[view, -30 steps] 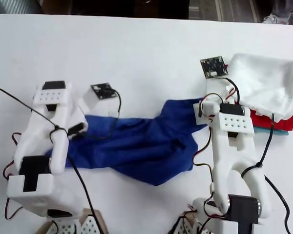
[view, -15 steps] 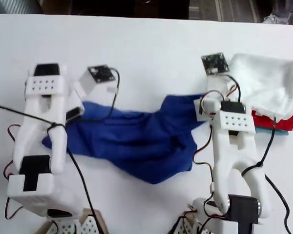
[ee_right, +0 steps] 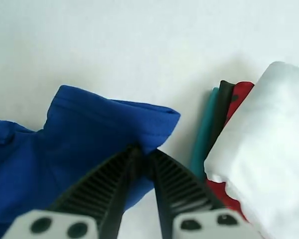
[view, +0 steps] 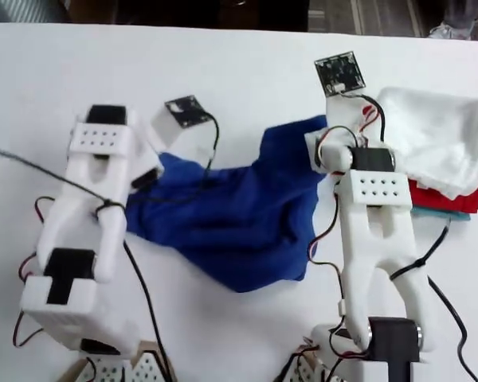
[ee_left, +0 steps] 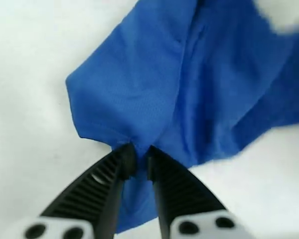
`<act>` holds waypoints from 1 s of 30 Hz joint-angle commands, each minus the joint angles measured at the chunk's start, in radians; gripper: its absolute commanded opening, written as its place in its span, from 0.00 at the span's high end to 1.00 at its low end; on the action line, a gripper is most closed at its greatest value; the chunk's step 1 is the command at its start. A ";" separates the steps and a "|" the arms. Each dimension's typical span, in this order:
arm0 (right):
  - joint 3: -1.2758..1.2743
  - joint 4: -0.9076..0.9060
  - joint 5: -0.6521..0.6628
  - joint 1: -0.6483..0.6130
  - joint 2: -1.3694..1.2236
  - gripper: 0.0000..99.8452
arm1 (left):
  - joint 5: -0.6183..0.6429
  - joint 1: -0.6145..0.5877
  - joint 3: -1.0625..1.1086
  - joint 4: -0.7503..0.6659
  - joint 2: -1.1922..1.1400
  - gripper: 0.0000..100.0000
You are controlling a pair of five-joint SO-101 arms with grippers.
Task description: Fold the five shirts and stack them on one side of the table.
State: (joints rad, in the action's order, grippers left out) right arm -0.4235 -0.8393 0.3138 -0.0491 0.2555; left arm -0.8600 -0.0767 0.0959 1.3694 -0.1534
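A blue shirt (view: 239, 219) lies bunched across the middle of the white table, stretched between the two arms. My left gripper (ee_left: 137, 157) is shut on the shirt's left end (ee_left: 139, 99); in the high view the left gripper (view: 147, 171) sits at that end. My right gripper (ee_right: 142, 154) is shut on the shirt's hemmed right edge (ee_right: 104, 117), and from above the right gripper (view: 328, 151) sits over that corner. A stack of folded shirts (view: 442, 147) with a white one on top lies at the right edge; red, black and teal layers (ee_right: 217, 117) show beneath it.
The strip along the table's far edge (view: 183, 72) is bare white surface. Cables loop around both arms (view: 203, 151). The arm bases stand at the near edge (view: 72, 318). The stack lies close beside the right arm.
Both grippers have moved away from the near edge, dragging the blue shirt with them. The left gripper also shifted right, so the shirt is more bunched.
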 commanded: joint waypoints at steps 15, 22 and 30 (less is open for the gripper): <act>0.077 0.039 -0.003 0.015 -0.105 0.98 | 0.014 -0.032 -0.137 0.032 -0.037 0.86; 0.078 0.044 -0.003 0.012 -0.105 0.98 | 0.015 0.009 -0.136 0.095 -0.035 0.87; 0.078 0.044 -0.003 0.008 -0.099 0.98 | -0.048 0.034 -0.136 0.203 -0.034 0.87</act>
State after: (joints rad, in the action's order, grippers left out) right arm -0.3959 -0.8101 0.3138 -0.0430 0.1465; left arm -0.8646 -0.0537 -0.0008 1.5228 -0.1949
